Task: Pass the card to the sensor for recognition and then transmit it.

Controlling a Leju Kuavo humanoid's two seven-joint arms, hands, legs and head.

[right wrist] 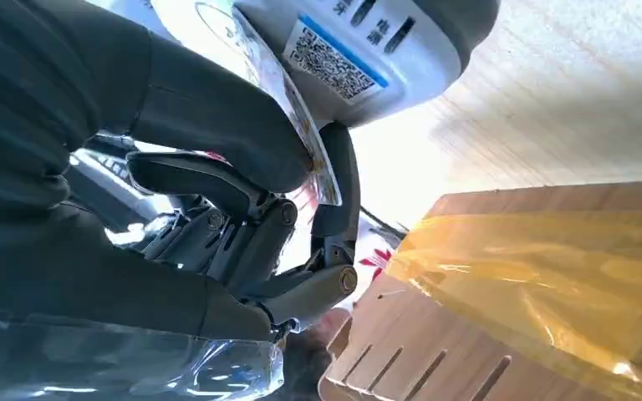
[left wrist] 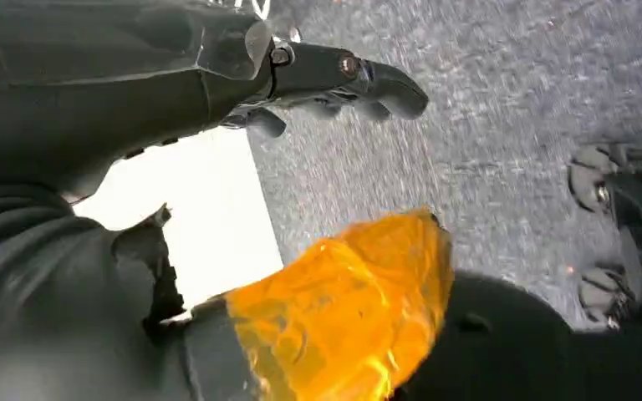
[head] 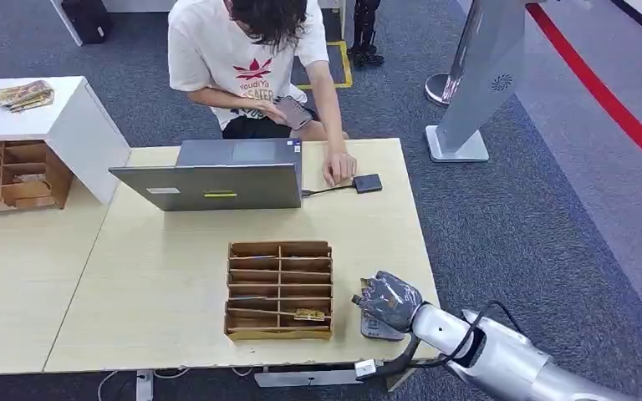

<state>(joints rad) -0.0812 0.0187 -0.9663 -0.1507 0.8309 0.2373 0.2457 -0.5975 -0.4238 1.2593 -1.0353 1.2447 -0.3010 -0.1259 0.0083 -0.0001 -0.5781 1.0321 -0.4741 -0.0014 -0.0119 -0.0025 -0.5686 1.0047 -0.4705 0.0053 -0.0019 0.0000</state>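
- Right hand (head: 389,299): at the near right edge of the table (head: 175,276), over the sensor (head: 380,330). The right wrist view shows the thumb (right wrist: 217,117) pressing a card (right wrist: 288,109) against the fingers (right wrist: 334,180); the hand grips the card.
- Card: thin, glossy, printed; held by 1 edge, its face close to the white sensor housing with the QR label. Judged light, stiff enough to stay flat, slick on its surface; a pinch on the edge leaves the face free for reading, and a loose pinch could let it slide.
- Left hand (left wrist: 334,83): hangs above grey carpet, fingers slightly curled, nothing seen in it; judged open.
- Wooden card rack (head: 279,289): just beside the right hand, 1 card lying in a near slot.
- Laptop (head: 217,175): farther back on the table, with a small black device (head: 367,183) cabled to it.
- Person (head: 251,58): seated beyond the table, 1 hand resting beside the black device, the other holding a phone.
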